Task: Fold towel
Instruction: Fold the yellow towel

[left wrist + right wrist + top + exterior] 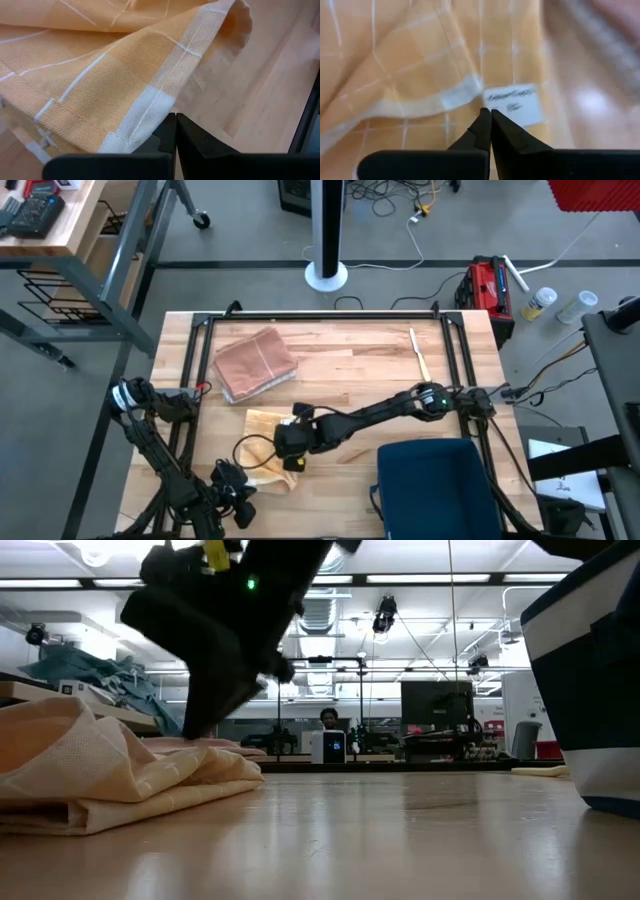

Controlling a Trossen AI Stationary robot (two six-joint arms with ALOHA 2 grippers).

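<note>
High view: the pale yellow checked cotton towel lies rumpled on the light wooden slatted tabletop, toward six o'clock of its centre. The right gripper reaches across from three o'clock and hovers over the towel's right part; the left gripper is at the towel's seven o'clock edge. A folded reddish-brown cloth lies well apart at eleven o'clock, and a dark blue fabric bin stands at five o'clock.

Low view: the towel is heaped, not flat, with the right gripper held above it. Judgement: the cloth should be drawn taut and level before any fold, or creases will be trapped.

Left wrist view: the left gripper is clenched, its fingertips meeting at the white hem of the towel; whether cloth is actually pinched cannot be told.

Right wrist view: the right gripper is clenched tight above the towel, just beside a small white sewn label. Judgement: both corners should lift together and evenly.

Surface and room: the wood is smooth and bare at twelve o'clock. Beyond it are a grey floor, a white pillar base, a red equipment case and loose cables.
</note>
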